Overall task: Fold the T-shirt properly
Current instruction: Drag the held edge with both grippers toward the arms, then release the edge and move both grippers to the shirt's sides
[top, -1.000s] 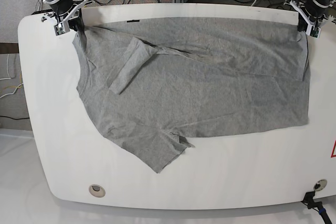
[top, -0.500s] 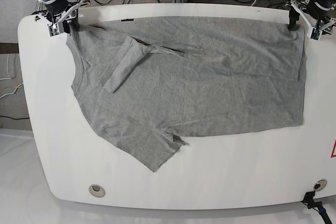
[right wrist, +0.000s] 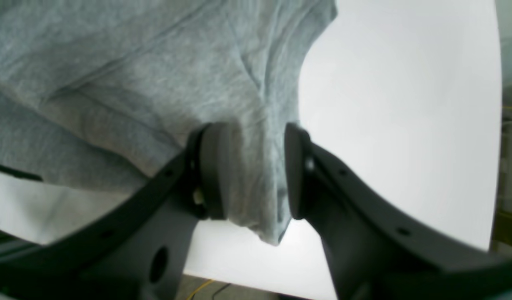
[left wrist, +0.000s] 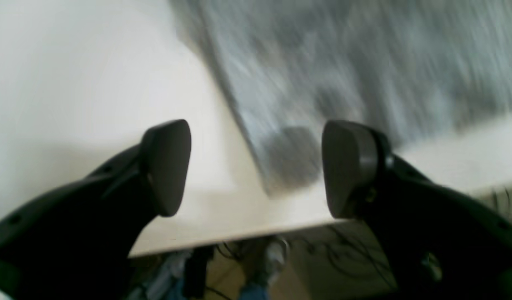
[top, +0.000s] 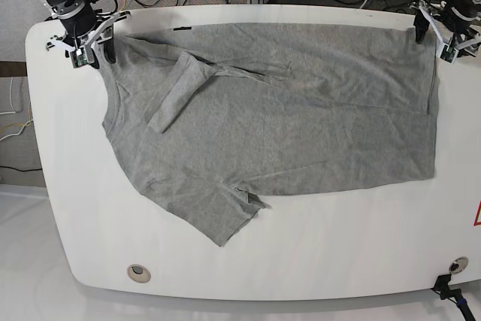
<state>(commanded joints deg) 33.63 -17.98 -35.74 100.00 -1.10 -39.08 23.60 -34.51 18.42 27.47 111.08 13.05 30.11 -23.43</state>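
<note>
Overhead base; two close wrist views

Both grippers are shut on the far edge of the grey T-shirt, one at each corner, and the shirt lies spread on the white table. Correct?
Not quite. Neither gripper is shut on the T-shirt. The left wrist view shows the left gripper open, with nothing between its fingers. The rest holds: the shirt lies spread on the white table.

The T-shirt (top: 278,118) lies spread across the table (top: 338,246), filling the frame's upper middle; the right gripper (top: 92,43) sits upper left, the left gripper (top: 440,31) upper right.
</note>
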